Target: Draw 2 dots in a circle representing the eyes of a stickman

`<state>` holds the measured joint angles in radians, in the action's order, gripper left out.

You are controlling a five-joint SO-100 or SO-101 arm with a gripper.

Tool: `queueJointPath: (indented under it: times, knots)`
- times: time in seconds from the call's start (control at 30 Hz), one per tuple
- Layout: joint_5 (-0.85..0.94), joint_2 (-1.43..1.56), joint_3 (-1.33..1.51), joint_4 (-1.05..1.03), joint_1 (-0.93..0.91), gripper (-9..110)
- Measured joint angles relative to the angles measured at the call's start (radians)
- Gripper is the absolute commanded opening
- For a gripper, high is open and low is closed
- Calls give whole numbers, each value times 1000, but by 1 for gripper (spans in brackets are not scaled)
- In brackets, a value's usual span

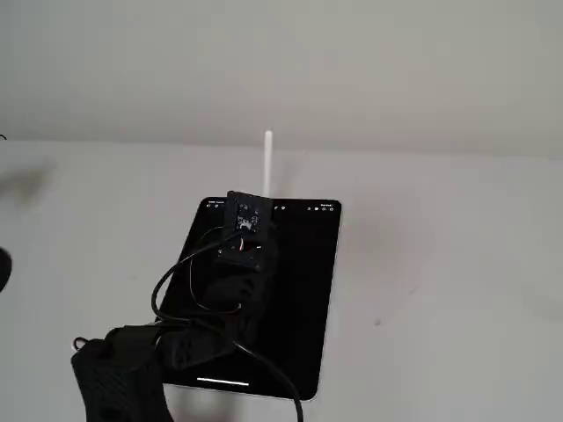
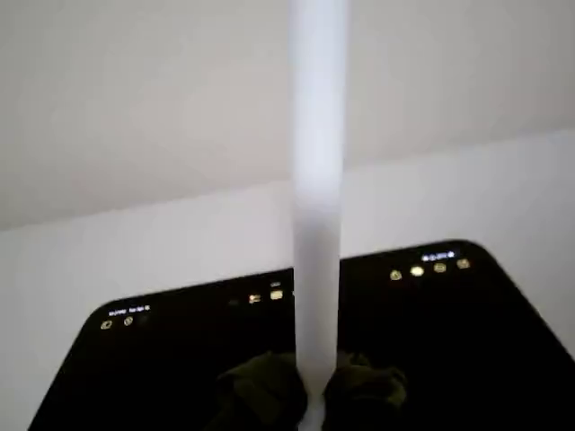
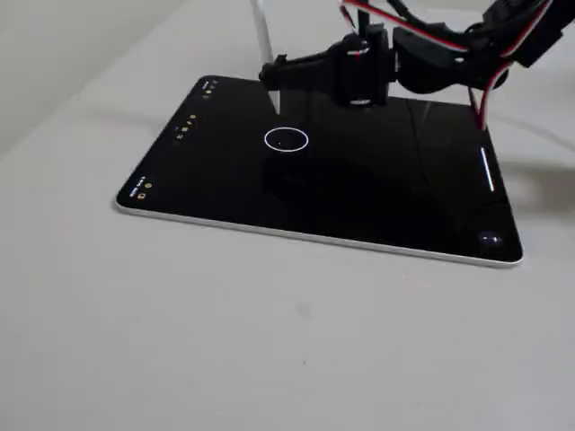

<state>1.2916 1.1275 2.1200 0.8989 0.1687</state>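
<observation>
One thin white ring, the circle (image 3: pixel 287 139), shows on the black tablet (image 3: pixel 386 193), which lies flat on the pale surface (image 3: pixel 269 332), toward its far edge in a fixed view. The ring sits in the half of the screen nearer the icon strip, roughly midway between the screen's two long sides. Inside it a single faint speck may be a dot, but it is too small to be sure of; the dots cannot be confirmed as drawn.

The claw (image 3: pixel 272 74) is clamped on a white stylus (image 3: pixel 263 40), and the wrist view shows its dark fingers (image 2: pixel 265 391) pressed against the stylus on either side. The stylus (image 1: pixel 267 163) stands close to upright, its long axis running up out of the claw. Its lower end is hard to make out against the black glass, so whether it touches the screen cannot be told.

The relation that matters is tip to ring. In the side fixed view the claw hangs just beyond the circle, toward the tablet's far long side, so the ring lies on the near side of the stylus. My judgement is that the tip needs a short shift toward the ring's interior before it touches down.
</observation>
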Motion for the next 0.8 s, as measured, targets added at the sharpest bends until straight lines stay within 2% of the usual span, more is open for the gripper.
queueJointPath:
  times: [0.8]
  knots:
    - [28,-23,31,15,9,0]
